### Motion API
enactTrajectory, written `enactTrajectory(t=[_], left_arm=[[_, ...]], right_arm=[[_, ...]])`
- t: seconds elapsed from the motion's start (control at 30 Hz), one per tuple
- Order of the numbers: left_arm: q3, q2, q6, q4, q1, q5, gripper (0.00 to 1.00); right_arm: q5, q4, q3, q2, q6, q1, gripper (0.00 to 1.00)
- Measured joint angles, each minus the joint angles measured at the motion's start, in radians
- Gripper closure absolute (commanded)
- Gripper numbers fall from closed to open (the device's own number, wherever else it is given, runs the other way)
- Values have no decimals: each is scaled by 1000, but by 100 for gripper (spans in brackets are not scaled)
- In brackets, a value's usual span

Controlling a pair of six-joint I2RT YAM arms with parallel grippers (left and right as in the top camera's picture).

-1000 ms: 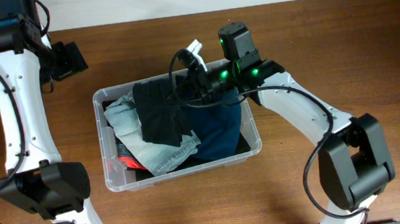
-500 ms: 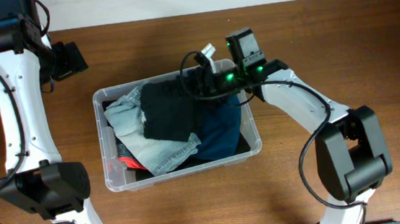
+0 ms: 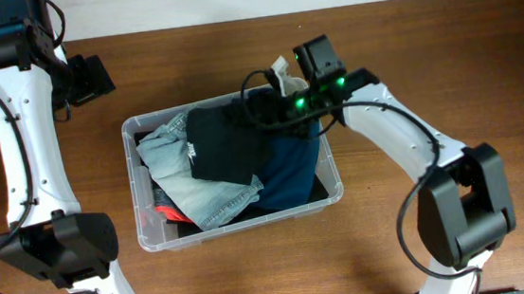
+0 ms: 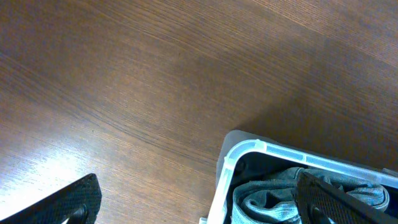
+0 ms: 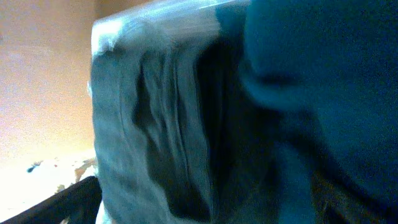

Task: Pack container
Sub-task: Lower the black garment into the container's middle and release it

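Observation:
The container (image 3: 139,191) is a clear plastic tub in the middle of the table. It holds light denim (image 3: 184,178), a black garment (image 3: 224,146) spread on top and a navy garment (image 3: 288,168). My right gripper (image 3: 271,89) hovers over the tub's back right rim, open. Its wrist view is blurred, with dark blue cloth (image 5: 280,93) filling it and the gripper (image 5: 211,208) spread wide with nothing pinched. My left gripper (image 3: 94,76) hangs open above bare table beyond the tub's back left corner (image 4: 233,158). In its wrist view, that gripper (image 4: 205,208) is empty, and denim (image 4: 273,199) shows inside the tub.
A red item (image 3: 160,213) peeks out under the denim at the tub's front left. The brown wooden table (image 3: 446,74) runs to a pale wall along the back edge. The right arm's base (image 3: 463,210) stands at the front right and the left arm's base (image 3: 57,246) at the front left.
My right gripper opened and let go of the black garment, which dropped and spread flat in the tub. That gripper drew back toward the rear right rim. The left arm stayed still.

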Motion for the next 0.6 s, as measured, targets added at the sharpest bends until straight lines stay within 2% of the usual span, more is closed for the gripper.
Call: enactTrajectory(t=[0.1,0.17,0.2,0.27,0.4,0.47,0.57,0.6], left_arm=[[0,0,0,0,0,0,0],[0,0,0,0,0,0,0],[0,0,0,0,0,0,0],[0,0,0,0,0,0,1],[0,0,0,0,0,0,1],[0,0,0,0,0,0,1],[0,0,0,0,0,0,1],[0,0,0,0,0,0,1]], right_arm=[[113,-140,127,-16,-62,0,4],[166,-200,208,-25,-97,4,11],[192,-220,243,-31,-115,11,18],[243,-250,300,-47,-142,40,43],[348,-264,337,-66,-170,142,76],[406,-274,337,-66,-177,201,87],[499,-279,337,-53,-176,296,96],[512,-278,337,-49,-180,311,96]])
